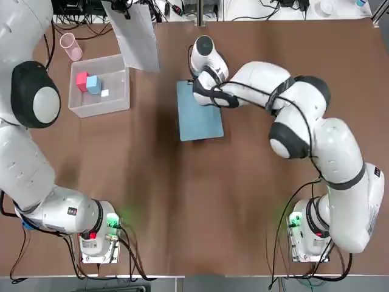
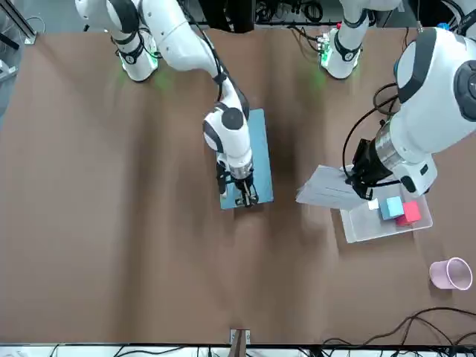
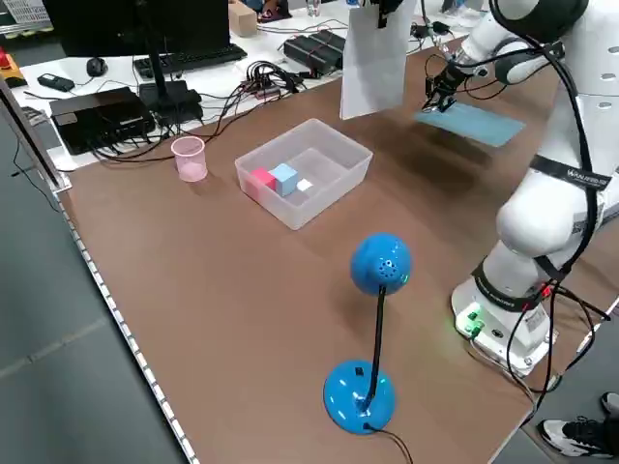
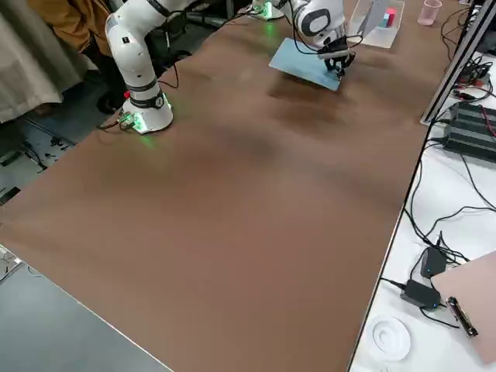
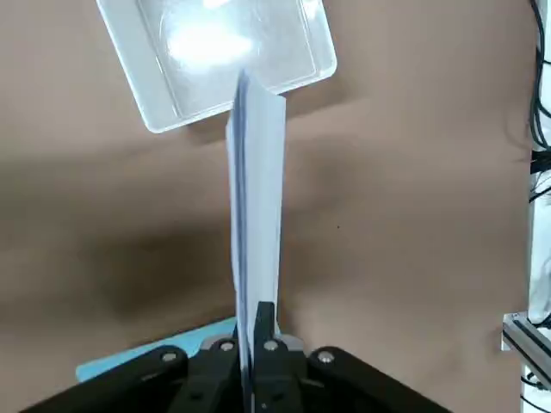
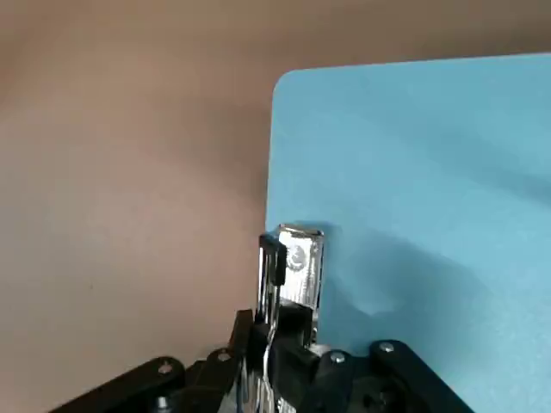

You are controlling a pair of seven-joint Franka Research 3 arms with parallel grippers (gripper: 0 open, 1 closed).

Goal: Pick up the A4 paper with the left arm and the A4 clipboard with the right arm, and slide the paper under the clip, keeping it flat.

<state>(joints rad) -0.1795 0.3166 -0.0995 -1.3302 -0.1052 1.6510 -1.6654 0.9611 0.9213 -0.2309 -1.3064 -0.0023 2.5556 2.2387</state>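
Note:
The A4 paper (image 1: pixel 137 36) hangs from my left gripper (image 1: pixel 124 8), which is shut on its upper edge high over the table's far left. In the left wrist view the A4 paper (image 5: pixel 258 189) runs edge-on out of the closed fingers (image 5: pixel 265 320). The light blue A4 clipboard (image 1: pixel 200 114) is at the table's middle, seemingly raised a little over its shadow. My right gripper (image 2: pixel 246 196) is shut on the metal clip (image 6: pixel 298 262) at the board's far short edge. The sheet and the A4 clipboard (image 3: pixel 476 122) are apart.
A clear plastic bin (image 1: pixel 119 100) with a red, a blue and a small white block stands beside the hanging sheet. A pink cup (image 1: pixel 70 46) is at the far left corner. A blue desk lamp (image 3: pixel 377 329) stands at the left side.

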